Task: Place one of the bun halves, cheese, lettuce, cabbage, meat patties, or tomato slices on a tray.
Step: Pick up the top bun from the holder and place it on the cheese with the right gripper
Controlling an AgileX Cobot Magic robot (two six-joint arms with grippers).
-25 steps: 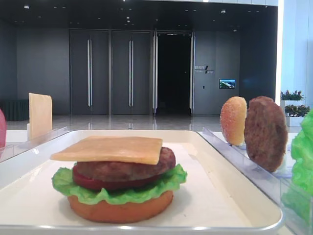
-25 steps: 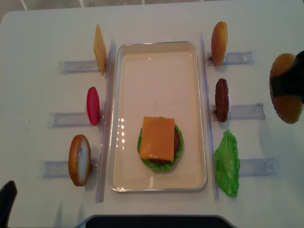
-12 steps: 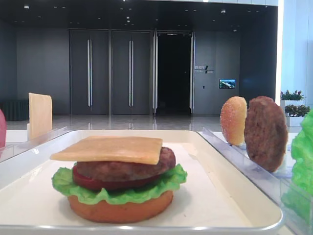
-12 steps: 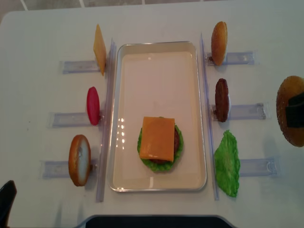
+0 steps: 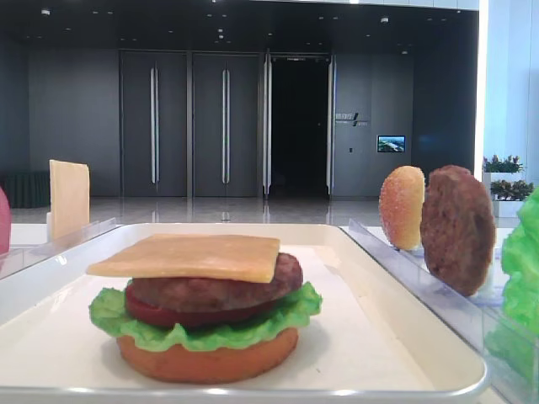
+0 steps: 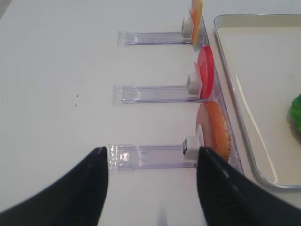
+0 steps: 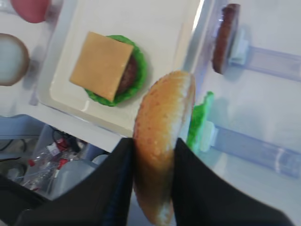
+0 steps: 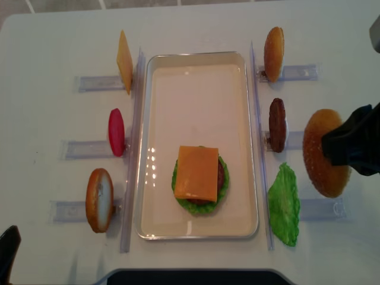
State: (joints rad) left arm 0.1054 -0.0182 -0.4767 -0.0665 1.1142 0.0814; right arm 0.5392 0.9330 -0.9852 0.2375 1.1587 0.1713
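One domed bun half point(image 8: 325, 152) is pinched on edge between the black fingers of the right hand point(image 8: 349, 146), held in the air to the right of the tray point(image 8: 196, 57), above the table point(image 8: 53, 41) and just past the upright meat patty point(image 8: 276, 124) and the lettuce leaf point(image 8: 284, 203) that stand along the tray's right side. In the right wrist view the same bun half point(image 7: 162, 141) fills the middle, speckled crust facing the tray, with a finger pressed on either face.

On the tray, toward its near end, sits a stack: flat bottom bun point(image 5: 208, 358), lettuce point(image 5: 210, 324), tomato slice point(image 5: 185, 316), meat patty point(image 5: 217, 286) and a square of cheese point(image 8: 198, 173) on top (no domed top on it).

Off the tray's right side another bun half point(image 8: 274, 53) stands in a clear rack point(image 8: 297, 73) by the far corner. Off the tray's left side stand a cheese slice point(image 8: 124, 61), a red tomato slice point(image 8: 116, 132) and a third bun half point(image 8: 99, 199), each on its own clear rack.

Only the tip of the left hand point(image 8: 8, 256) shows, well left of the tray's near corner; its jaws are wide open and empty.
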